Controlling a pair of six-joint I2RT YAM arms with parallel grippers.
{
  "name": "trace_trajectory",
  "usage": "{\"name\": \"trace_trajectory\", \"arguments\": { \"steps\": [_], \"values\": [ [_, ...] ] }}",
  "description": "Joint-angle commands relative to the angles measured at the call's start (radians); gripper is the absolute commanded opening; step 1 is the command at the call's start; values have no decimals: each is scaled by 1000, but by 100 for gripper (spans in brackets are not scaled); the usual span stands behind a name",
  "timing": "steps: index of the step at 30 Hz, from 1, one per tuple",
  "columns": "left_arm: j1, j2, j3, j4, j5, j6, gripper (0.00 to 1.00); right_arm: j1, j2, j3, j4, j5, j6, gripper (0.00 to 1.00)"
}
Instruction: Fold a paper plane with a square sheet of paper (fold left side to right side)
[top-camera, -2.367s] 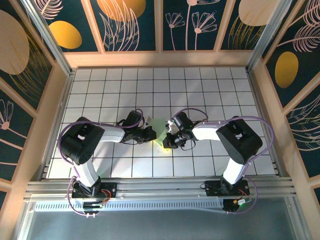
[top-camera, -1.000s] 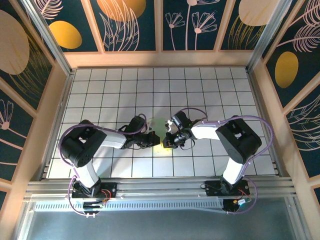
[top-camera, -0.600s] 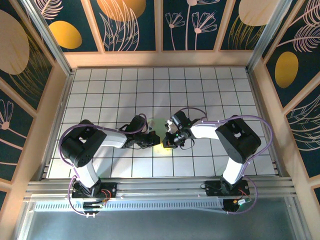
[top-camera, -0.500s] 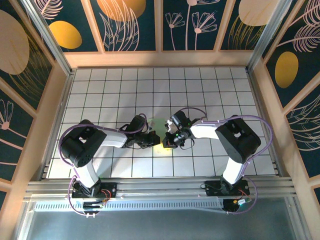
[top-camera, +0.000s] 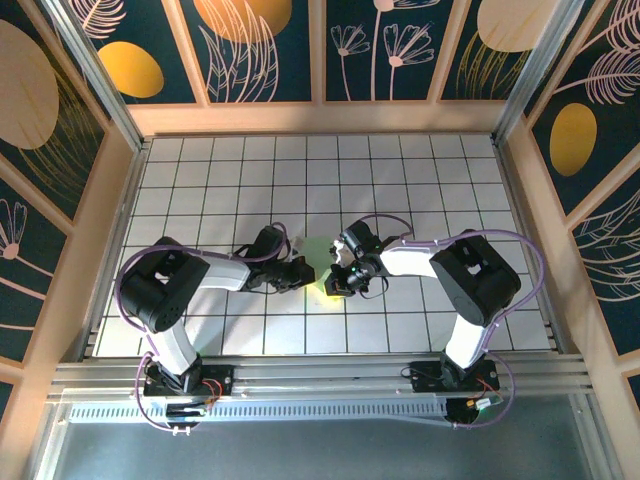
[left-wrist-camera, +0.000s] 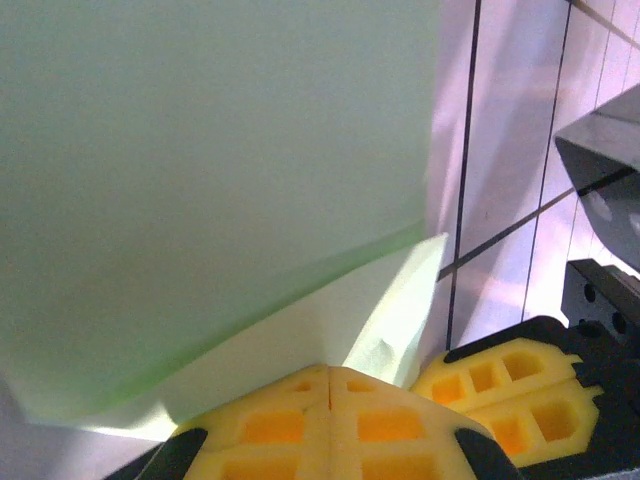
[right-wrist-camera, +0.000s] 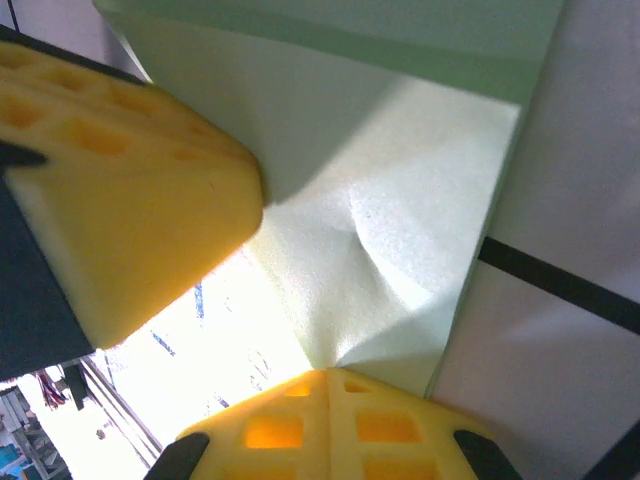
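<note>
Pinching one paper sheet (left-wrist-camera: 200, 150): left end effector (left-wrist-camera: 328, 372), right end effector (right-wrist-camera: 326, 375).

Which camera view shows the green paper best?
Left wrist: the square sheet of paper spreads wide, its folded-over edge plain. Right wrist gives a creased corner; top external, just a small green patch.

Left arm (top-camera: 165, 285) and right arm (top-camera: 470, 275) both fold inward, elbows out, wrists low at mid-field. Left gripper (top-camera: 303, 272) points right, right gripper (top-camera: 336, 283) points left, tips close together and facing. Each wrist camera shows its own yellow pads (left-wrist-camera: 270, 425) (right-wrist-camera: 270, 435) pressed together, no gap at the seam.
</note>
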Motion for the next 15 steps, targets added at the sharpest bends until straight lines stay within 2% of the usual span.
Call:
{"name": "trace_trajectory", "arguments": {
  "steps": [1,15],
  "values": [
    [65,32,-35,-84,-155,65,0,7,79,-42,-146,183,-12,0],
    [192,33,-19,-100,-197,170,0,11,81,-41,-143,173,-13,0]
  ]
}}
